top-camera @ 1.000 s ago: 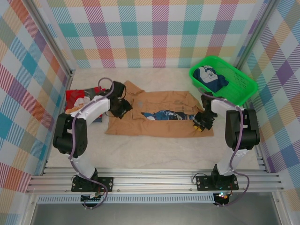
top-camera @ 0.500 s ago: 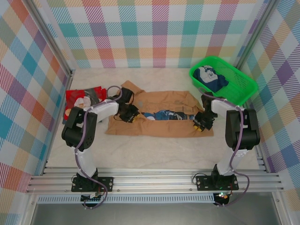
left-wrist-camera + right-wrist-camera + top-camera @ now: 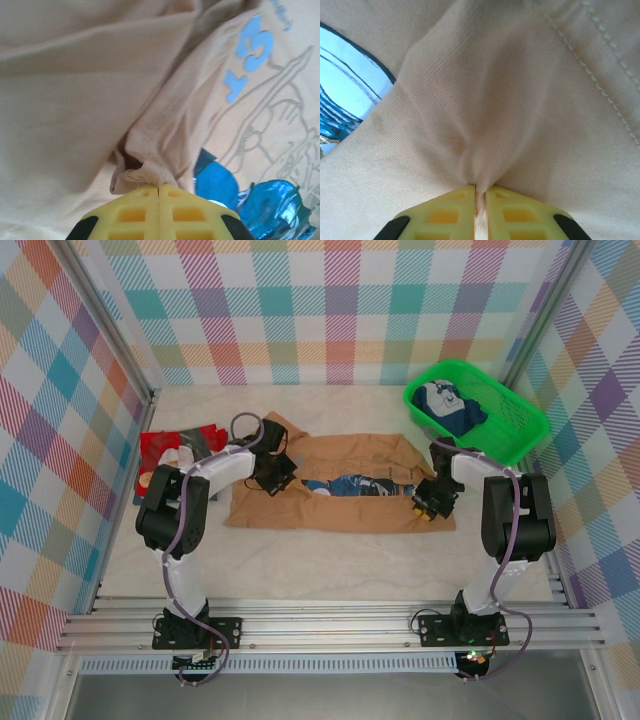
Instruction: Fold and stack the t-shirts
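Pinching a bunched fold of the tan-brown t-shirt (image 3: 345, 508) with the left gripper (image 3: 159, 187) (jaws fully closed, bottom centre); clamping its cloth likewise with the right gripper (image 3: 480, 189).

red t-shirt (image 3: 158, 447) partly hidden by left arm (image 3: 221, 465), print unreadable

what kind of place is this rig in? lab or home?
Likely a robot data-collection cell, not a home: plaid-printed walls boxing in the table, an aluminium rail along the near edge, and laundry props: tan t-shirt, green basket.
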